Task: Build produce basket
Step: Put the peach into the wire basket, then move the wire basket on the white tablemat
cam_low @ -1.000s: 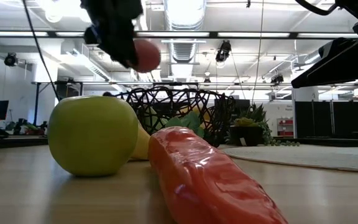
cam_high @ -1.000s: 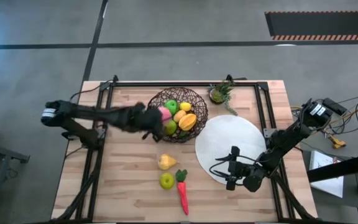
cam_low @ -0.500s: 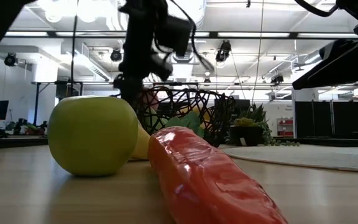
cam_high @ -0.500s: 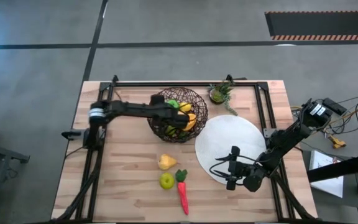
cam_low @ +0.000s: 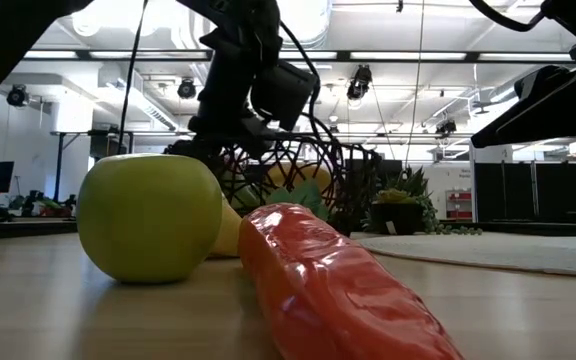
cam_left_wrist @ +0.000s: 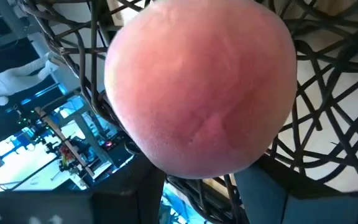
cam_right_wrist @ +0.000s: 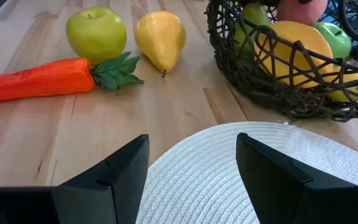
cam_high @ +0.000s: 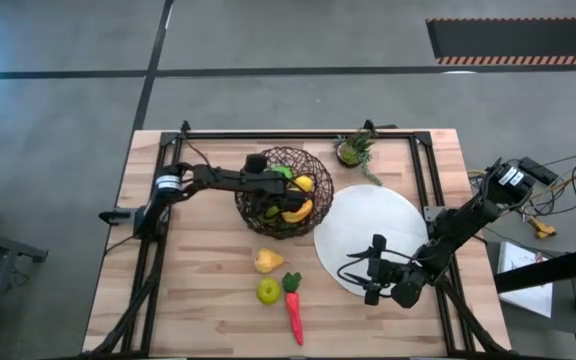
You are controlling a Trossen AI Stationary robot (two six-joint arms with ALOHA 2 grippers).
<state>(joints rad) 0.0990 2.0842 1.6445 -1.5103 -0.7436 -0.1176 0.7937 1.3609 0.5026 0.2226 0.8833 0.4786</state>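
Observation:
The dark woven wire basket [cam_high: 303, 158] stands at the table's middle back, tipped in the low view [cam_low: 313, 150]. It holds a green apple [cam_high: 280, 172], a lemon [cam_high: 305, 183] and orange pieces [cam_high: 296, 212]. My left gripper [cam_high: 266, 185] reaches into it from the left, opening at a pink fruit [cam_left_wrist: 197, 87]. A pear [cam_high: 266, 261], a green apple [cam_high: 268, 291] and a red carrot [cam_high: 294, 310] lie on the table nearer. My right gripper [cam_high: 373, 270] is open and empty over the white plate's near edge. My left gripper is starting to let go of the pink fruit. The fruit sits inside the basket with the wire mesh [cam_left_wrist: 328, 124] close behind it. I cannot tell whether the fruit or the fingers touch the mesh.
A flat white round plate [cam_high: 368, 225] lies right of the basket. A small potted plant [cam_high: 353, 150] stands at the back. A black frame [cam_high: 168, 160] runs along the table's sides and far edge. Bare wood shows at the near left.
My left gripper has carried the pink fruit down into the basket. The basket has shifted a little toward the left and now stands tipped. My right arm has kept still.

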